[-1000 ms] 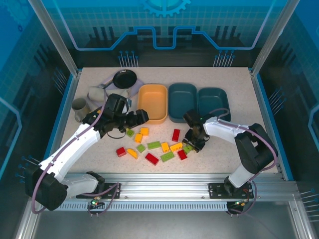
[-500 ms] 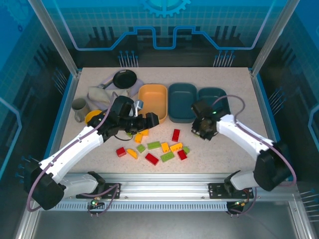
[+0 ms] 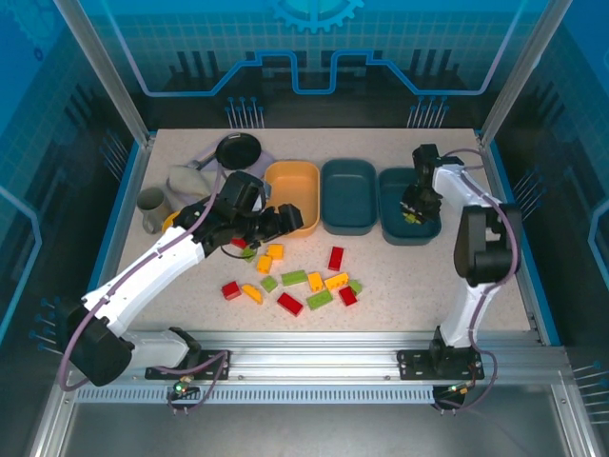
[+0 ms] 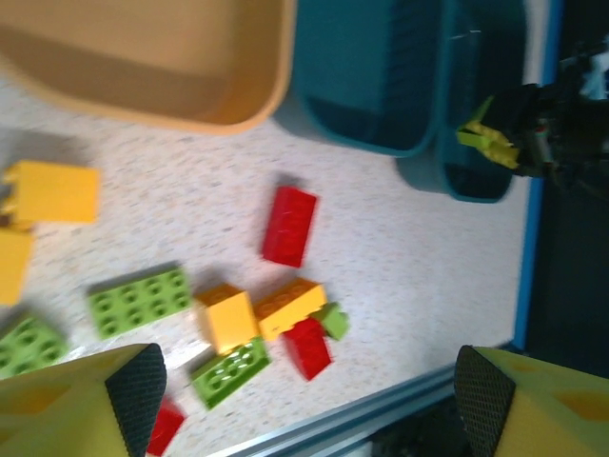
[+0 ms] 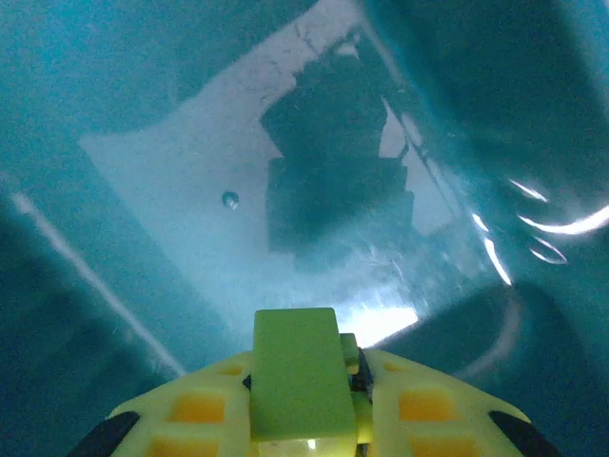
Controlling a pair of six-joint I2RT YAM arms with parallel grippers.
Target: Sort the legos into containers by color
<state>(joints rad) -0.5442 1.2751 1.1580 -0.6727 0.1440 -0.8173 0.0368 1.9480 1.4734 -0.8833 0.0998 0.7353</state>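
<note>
One green lego [image 5: 295,371] in right tool [image 5: 304,395]

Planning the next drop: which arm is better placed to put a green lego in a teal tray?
Right. The right claw is shut on a green lego, over the rightmost teal tray. The left claw is open above the loose legos by the orange tray.

Speckled beige table [image 3: 447,286] edged in blue, translucent blue back panel [image 3: 314,57] with gear motif, aluminium posts [image 3: 103,71], rail [image 3: 314,363] along near edge.
</note>
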